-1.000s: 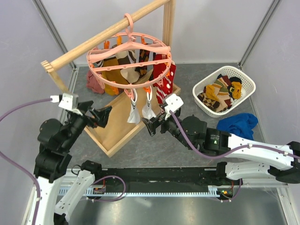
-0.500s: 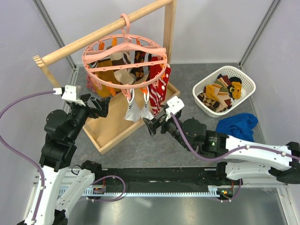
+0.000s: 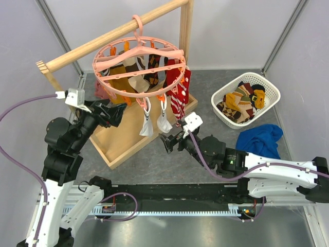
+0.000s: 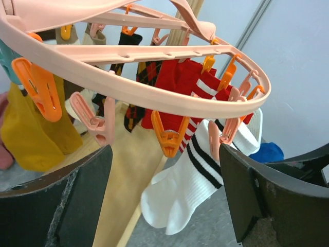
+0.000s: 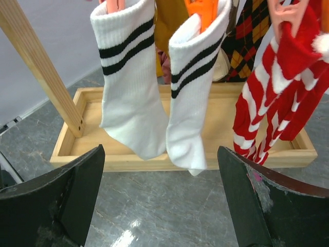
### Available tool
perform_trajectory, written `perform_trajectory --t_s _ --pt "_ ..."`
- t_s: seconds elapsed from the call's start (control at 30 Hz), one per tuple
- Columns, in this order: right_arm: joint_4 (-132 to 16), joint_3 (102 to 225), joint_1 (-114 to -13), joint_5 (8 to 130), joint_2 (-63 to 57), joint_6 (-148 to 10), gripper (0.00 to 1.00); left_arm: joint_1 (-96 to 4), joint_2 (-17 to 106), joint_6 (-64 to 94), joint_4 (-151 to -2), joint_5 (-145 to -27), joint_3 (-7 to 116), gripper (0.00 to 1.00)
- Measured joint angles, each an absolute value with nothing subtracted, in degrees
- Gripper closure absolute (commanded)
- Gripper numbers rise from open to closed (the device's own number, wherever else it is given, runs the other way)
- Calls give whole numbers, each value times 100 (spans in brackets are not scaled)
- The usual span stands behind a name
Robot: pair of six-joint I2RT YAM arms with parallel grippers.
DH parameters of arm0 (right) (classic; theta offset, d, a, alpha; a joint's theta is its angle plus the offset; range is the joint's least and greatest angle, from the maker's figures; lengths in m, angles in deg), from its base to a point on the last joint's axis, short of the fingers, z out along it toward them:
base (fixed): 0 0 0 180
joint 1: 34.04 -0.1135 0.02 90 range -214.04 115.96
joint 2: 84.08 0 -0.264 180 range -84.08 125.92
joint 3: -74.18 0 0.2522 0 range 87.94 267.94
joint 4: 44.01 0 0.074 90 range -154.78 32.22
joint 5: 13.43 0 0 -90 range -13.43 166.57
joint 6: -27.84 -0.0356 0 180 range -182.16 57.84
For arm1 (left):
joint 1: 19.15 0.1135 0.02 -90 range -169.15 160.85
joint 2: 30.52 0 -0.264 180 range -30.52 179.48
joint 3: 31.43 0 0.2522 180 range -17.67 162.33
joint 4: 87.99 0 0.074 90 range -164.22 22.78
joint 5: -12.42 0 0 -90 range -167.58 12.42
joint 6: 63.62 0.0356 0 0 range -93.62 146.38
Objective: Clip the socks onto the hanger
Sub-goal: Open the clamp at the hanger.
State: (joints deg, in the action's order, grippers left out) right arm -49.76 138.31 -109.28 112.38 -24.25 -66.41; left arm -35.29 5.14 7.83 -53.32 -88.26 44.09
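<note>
The salmon-pink hanger (image 3: pixel 131 94) hangs by its hook from the wooden rail (image 3: pixel 103 43). Several socks are clipped to it: two white ones with black stripes (image 3: pixel 146 123) (image 5: pixel 128 103), red striped ones (image 3: pixel 180 98) (image 5: pixel 267 103), and mustard and argyle ones (image 3: pixel 121 82). More socks (image 3: pixel 239 105) lie in the white basket (image 3: pixel 272 95). My left gripper (image 3: pixel 117 114) is open just left of the hanger's front rim; an orange clip (image 4: pixel 169 139) hangs between its fingers, untouched (image 4: pixel 165 154). My right gripper (image 3: pixel 169 142) is open and empty, low in front of the white socks (image 5: pixel 160 159).
The rail stands on a wooden tray base (image 3: pixel 123 152) with an upright post (image 3: pixel 185 25). A plain blue cloth (image 3: pixel 261 138) lies on the grey table, just beyond my right arm. Grey walls close in the sides and back.
The wooden rack and hanger shifted left and the hanger swung. My left gripper rose and came closer to the hanger's rim. My right gripper drew back slightly toward the near edge.
</note>
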Motion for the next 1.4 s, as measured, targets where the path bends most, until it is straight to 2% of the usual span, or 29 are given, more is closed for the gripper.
perform_trajectory --t_s 0.37,0.6,0.87,1.0,1.2,1.4 --pt "-4660 13411 -10928 11437 -3155 -6617 2 -3529 1180 381 -5341 -8856 4583 25" --pt "-4590 13328 -10928 11504 -3196 -6573 2 -3579 1381 302 -5354 -8996 4708 33" --pt "-4539 13328 -10928 11548 -3196 -6549 2 -3894 1488 302 -5352 -8944 4913 37" --pt "-4537 13328 -10928 11559 -3203 -6549 2 -4028 1493 304 -5341 -8749 4916 37" --pt "-4537 13328 -10928 11581 -3207 -6552 2 -4539 1510 320 -5334 -8240 4916 32" --pt "-4539 13328 -10928 11592 -3205 -6558 2 -5337 1541 418 -5336 -7156 4916 29"
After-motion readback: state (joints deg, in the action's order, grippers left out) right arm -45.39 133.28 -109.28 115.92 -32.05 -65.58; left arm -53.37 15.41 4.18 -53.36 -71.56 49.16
